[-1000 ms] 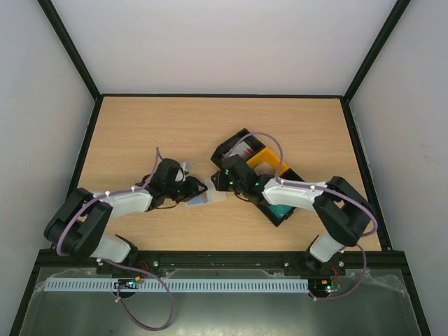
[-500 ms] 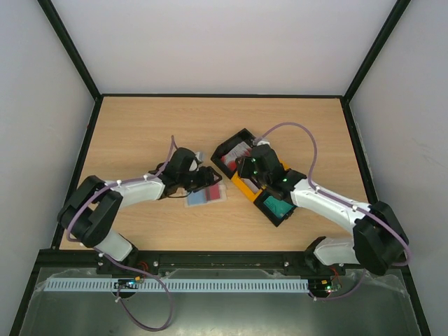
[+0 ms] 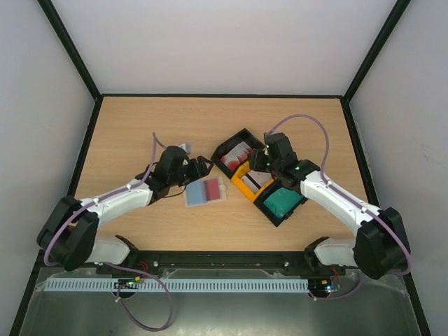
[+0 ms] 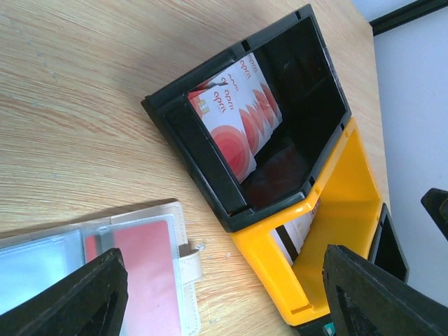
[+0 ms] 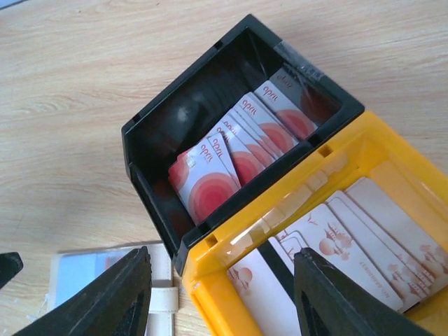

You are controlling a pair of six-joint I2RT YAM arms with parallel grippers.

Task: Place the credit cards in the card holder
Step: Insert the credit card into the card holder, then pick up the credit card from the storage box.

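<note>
The card holder (image 3: 205, 190) lies open on the table, a red card in its clear pocket and a bluish side to the left. It also shows in the left wrist view (image 4: 150, 262) and the right wrist view (image 5: 105, 273). My left gripper (image 3: 198, 169) (image 4: 224, 280) is open and empty just behind the holder. My right gripper (image 3: 269, 159) (image 5: 222, 280) is open and empty above the tray. Red-and-white credit cards (image 5: 238, 150) (image 4: 238, 115) stand in the black compartment. Whitish cards (image 5: 343, 238) lie in the yellow one, and teal cards (image 3: 282, 201) in the near one.
The black-and-yellow three-compartment tray (image 3: 246, 186) sits diagonally right of centre, its yellow wall (image 4: 336, 203) close to the holder's strap. A black frame borders the table on all sides.
My right gripper has left the card holder and moved right and back over the tray. My left gripper has drawn back a little. The holder now lies uncovered and open.
</note>
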